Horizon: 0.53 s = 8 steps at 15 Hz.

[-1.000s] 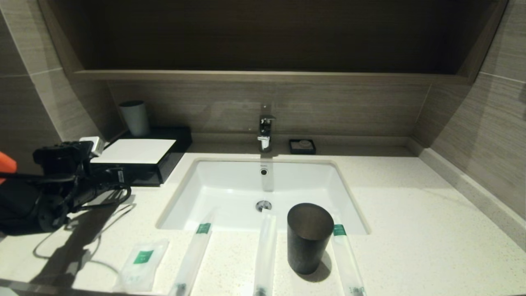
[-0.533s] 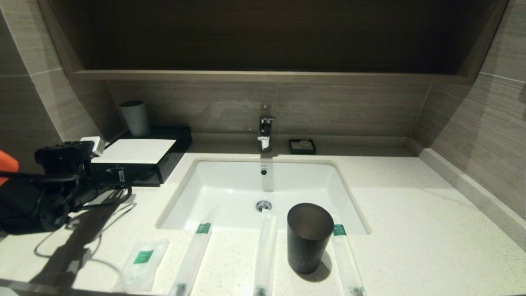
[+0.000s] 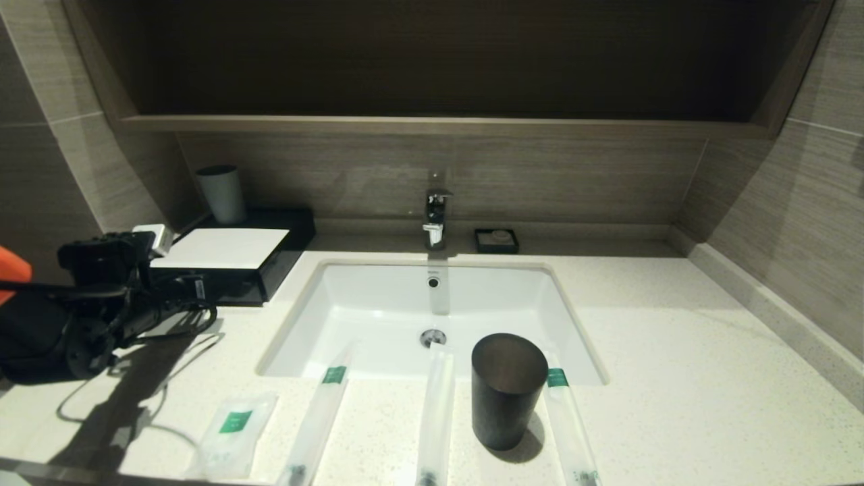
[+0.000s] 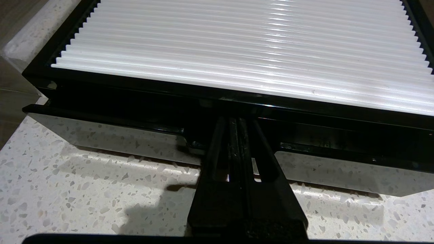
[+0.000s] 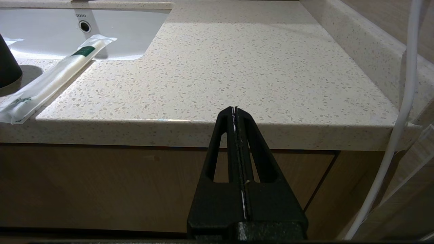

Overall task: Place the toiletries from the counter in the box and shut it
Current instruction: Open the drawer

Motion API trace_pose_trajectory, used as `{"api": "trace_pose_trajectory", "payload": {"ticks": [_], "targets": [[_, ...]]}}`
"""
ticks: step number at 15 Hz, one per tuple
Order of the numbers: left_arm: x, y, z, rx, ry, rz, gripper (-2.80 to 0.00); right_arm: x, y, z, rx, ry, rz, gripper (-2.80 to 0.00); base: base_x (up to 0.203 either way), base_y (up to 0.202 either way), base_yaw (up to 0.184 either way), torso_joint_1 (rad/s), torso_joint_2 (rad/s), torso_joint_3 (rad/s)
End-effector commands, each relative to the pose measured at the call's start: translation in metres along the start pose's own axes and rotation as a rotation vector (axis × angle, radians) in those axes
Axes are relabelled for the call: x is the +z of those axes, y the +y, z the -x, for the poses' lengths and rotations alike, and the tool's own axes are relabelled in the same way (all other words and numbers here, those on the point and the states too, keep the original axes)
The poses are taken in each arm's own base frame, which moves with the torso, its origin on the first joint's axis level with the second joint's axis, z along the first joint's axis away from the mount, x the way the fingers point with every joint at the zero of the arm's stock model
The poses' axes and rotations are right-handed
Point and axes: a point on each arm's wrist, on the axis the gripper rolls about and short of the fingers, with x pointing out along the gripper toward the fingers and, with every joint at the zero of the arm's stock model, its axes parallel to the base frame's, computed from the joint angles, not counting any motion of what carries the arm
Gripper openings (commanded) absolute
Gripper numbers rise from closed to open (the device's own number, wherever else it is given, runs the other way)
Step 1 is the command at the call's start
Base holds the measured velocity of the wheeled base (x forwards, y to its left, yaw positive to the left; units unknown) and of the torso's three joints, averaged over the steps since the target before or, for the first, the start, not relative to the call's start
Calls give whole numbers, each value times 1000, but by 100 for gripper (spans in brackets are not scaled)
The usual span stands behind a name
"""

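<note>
Drawer-opening is looking like the step in hand: the left gripper, fingers pressed together on nothing, is nosing into the drawer of the box at the counter's back left corner. Sachets are lying along the front edge. Next, hooking and pulling seems needed. The right gripper, likewise closed, is idling below the front edge.

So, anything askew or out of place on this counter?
Yes: three long sachets lie with their far ends overhanging the sink rim, and the dark cup stands among them. The box drawer sits slightly ajar, the shut left gripper at its front.
</note>
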Motion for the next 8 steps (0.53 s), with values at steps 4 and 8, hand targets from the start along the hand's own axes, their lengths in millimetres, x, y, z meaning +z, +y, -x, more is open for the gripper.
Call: {"api": "trace_pose_trajectory", "payload": {"ticks": [4, 8], "targets": [[-1, 0, 0, 0, 6, -1, -280, 0, 0, 0, 0, 0, 0, -280, 0, 0, 0, 0, 0, 0], [0, 0, 1, 0, 10, -2, -280, 0, 0, 0, 0, 0, 0, -280, 0, 0, 0, 0, 0, 0]]}}
